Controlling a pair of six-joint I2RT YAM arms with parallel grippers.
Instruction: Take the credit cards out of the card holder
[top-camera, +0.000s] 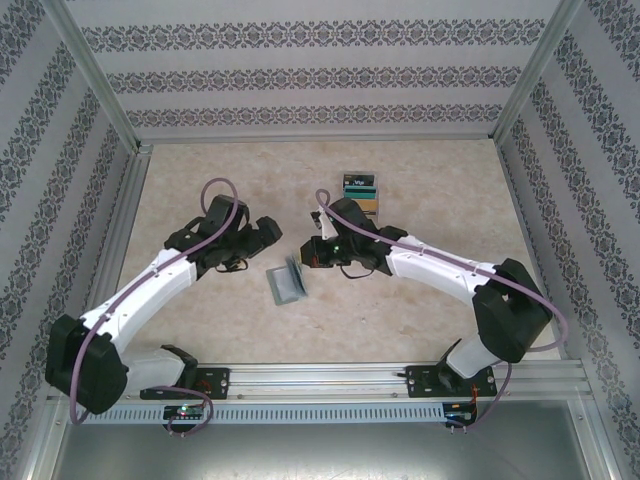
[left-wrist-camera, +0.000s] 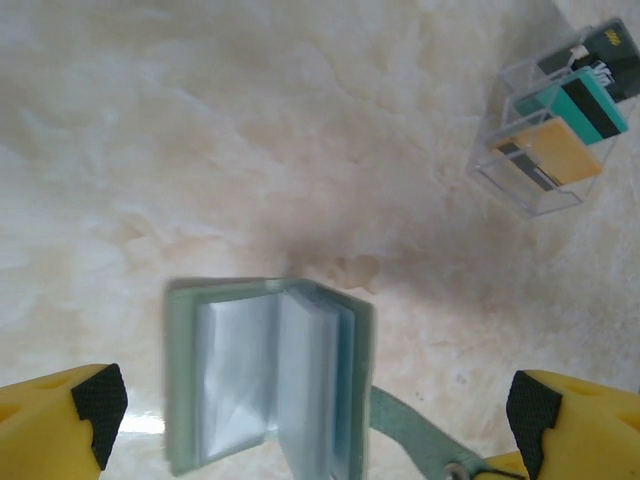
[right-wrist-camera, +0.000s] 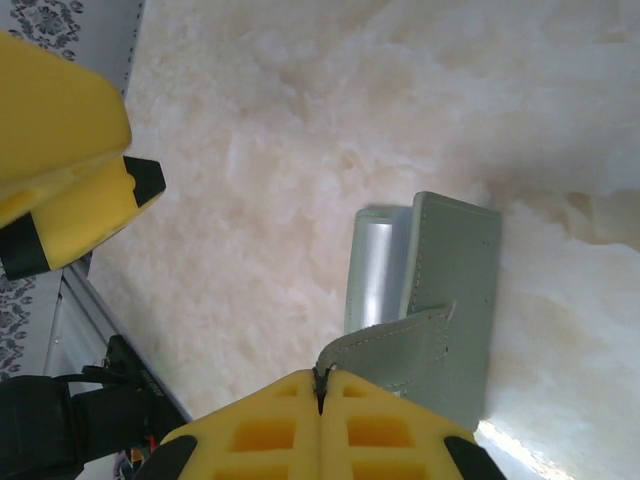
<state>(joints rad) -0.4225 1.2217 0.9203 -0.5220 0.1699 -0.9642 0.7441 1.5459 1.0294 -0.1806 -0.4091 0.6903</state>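
Note:
The dull-green card holder (top-camera: 288, 283) lies partly open on the table between my two grippers, and its pale blue-grey sleeves (left-wrist-camera: 250, 380) fan out. My left gripper (left-wrist-camera: 315, 410) hangs above it, open wide, with one fingertip on each side and nothing held. My right gripper (right-wrist-camera: 320, 385) is shut on the end of the holder's green strap (right-wrist-camera: 400, 345). Black, teal and tan credit cards (left-wrist-camera: 565, 110) stand staggered in a clear rack farther back, apart from the holder.
The clear card rack (top-camera: 362, 192) stands behind the right arm's wrist. One yellow finger of the left gripper (right-wrist-camera: 60, 160) shows at the upper left of the right wrist view. Patterned walls close the table on three sides, and a metal rail (top-camera: 330, 380) runs along the near edge.

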